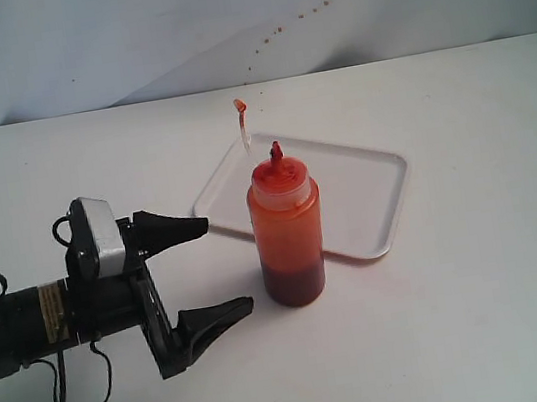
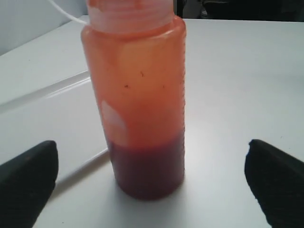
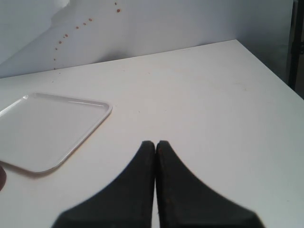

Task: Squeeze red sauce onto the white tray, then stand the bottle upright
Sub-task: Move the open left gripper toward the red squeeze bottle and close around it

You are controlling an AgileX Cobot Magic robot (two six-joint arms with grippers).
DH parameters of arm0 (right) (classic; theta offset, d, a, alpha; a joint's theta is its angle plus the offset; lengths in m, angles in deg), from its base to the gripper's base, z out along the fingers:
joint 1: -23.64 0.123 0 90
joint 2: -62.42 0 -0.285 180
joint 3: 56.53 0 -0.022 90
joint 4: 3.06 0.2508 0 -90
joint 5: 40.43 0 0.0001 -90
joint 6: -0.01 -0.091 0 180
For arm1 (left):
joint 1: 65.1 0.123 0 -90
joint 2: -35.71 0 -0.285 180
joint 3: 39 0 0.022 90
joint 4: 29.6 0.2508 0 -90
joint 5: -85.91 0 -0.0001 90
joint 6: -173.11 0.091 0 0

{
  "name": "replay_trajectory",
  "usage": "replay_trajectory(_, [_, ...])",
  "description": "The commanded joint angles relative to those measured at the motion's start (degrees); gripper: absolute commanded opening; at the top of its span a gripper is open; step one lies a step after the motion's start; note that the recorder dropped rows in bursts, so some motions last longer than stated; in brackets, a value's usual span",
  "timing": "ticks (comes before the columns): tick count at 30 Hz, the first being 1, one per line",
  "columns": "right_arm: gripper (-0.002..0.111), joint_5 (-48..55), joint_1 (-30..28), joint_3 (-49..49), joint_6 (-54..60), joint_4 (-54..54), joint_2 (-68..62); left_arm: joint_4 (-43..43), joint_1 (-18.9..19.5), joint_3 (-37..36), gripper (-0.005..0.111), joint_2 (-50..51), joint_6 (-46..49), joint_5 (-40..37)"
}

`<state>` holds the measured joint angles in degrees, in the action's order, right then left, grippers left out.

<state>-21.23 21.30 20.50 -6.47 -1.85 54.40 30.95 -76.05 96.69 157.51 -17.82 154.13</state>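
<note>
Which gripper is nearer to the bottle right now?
Left. The left gripper is open, facing the bottle close by without touching; the right gripper is shut, outside the exterior view.

- The bottle (image 1: 286, 221) is a cloudy orange-red, paler near the shoulder, with a red-stained nozzle (image 1: 275, 151).
- The sauce (image 1: 294, 283) pooled at its bottom is a much darker, deep red.
- The tray (image 1: 367, 186) is plain white.
- The desk (image 1: 487, 310) is white too, a touch duller.
- The left pincer (image 1: 228, 265) and the right pincer (image 3: 156, 147) are matte black.
- The wall (image 1: 74, 48) is pale grey-blue, dotted with a slanting trail of small reddish-brown specks (image 1: 278, 28).
</note>
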Motion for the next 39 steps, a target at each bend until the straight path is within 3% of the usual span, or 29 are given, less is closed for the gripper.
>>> replay_trajectory(1, [0.000,-0.12,0.11,0.19,0.13,0.10,0.23,-0.94,-1.61,3.30,0.103,0.09,-4.92,-4.80])
replay_trajectory(6, [0.000,-0.12,0.11,0.19,0.13,0.10,0.23,7.68,-3.35,8.79,0.103,0.09,-10.00,-11.22])
replay_trajectory(20, [0.000,-0.12,0.11,0.19,0.13,0.10,0.23,9.49,-3.35,12.75,0.103,3.28,-12.41,-11.48])
replay_trajectory(39, [0.000,-0.12,0.11,0.19,0.13,0.10,0.23,15.42,-3.35,22.82,0.103,14.55,-16.21,-1.38])
